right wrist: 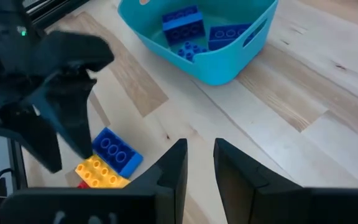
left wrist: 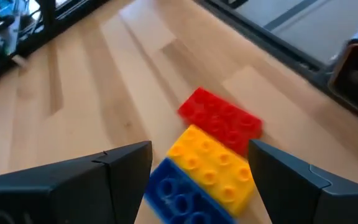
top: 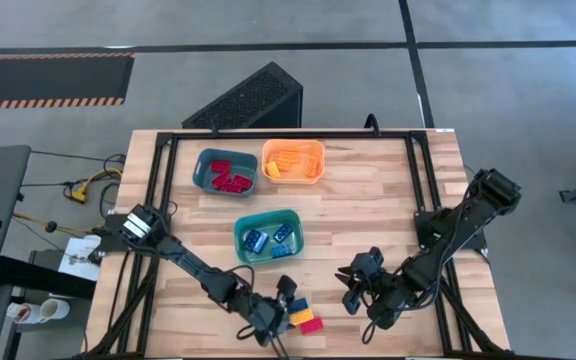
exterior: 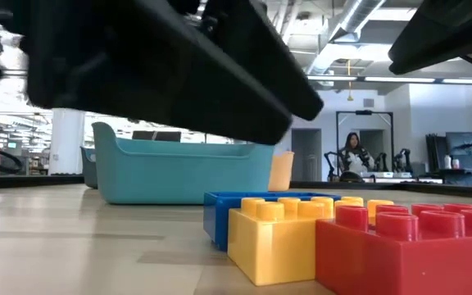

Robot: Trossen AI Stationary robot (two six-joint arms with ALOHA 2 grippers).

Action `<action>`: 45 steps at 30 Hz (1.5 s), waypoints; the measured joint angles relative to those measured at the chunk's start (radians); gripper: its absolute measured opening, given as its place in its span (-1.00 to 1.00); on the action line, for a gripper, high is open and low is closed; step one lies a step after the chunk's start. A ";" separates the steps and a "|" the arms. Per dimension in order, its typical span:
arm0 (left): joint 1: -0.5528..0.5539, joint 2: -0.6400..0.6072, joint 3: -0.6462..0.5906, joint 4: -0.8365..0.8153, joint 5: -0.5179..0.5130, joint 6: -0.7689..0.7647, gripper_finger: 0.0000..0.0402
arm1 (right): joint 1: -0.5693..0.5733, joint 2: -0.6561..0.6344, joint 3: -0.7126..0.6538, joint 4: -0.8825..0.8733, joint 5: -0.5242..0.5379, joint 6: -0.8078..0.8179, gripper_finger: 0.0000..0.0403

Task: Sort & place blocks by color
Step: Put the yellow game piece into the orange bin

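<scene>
Three blocks lie side by side near the table's front edge: a blue [top: 297,300] one upside down, and a yellow [top: 301,314] and a red [top: 311,325] one studs up. My left gripper [left wrist: 201,165] hangs open just above them, slanting down from the left. In its wrist view one finger stands on each side of the yellow block [left wrist: 213,165] and the blue block [left wrist: 176,196], with the red block [left wrist: 219,118] beyond. To the right, my right gripper [right wrist: 201,165] hovers above bare table. A narrow gap shows between its fingers and nothing is in it.
A teal tray [top: 268,237] with blue blocks stands in the middle of the table. Behind it are a blue-grey tray [top: 225,172] with red blocks and an orange tray [top: 293,160] with yellow ones. Bare wood lies between the two grippers. A person [exterior: 353,156] is far off in the room.
</scene>
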 joint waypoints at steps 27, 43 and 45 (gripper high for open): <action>-0.042 0.030 0.071 -0.221 -0.145 -0.005 0.25 | -0.001 0.000 0.000 0.010 0.022 -0.006 -0.50; -0.107 0.030 0.070 -0.157 -0.105 0.204 0.25 | -0.014 0.000 0.000 0.023 0.023 -0.016 -0.50; -0.092 0.030 0.070 -0.129 -0.105 0.218 0.25 | -0.014 0.000 0.000 0.032 0.023 -0.026 -0.50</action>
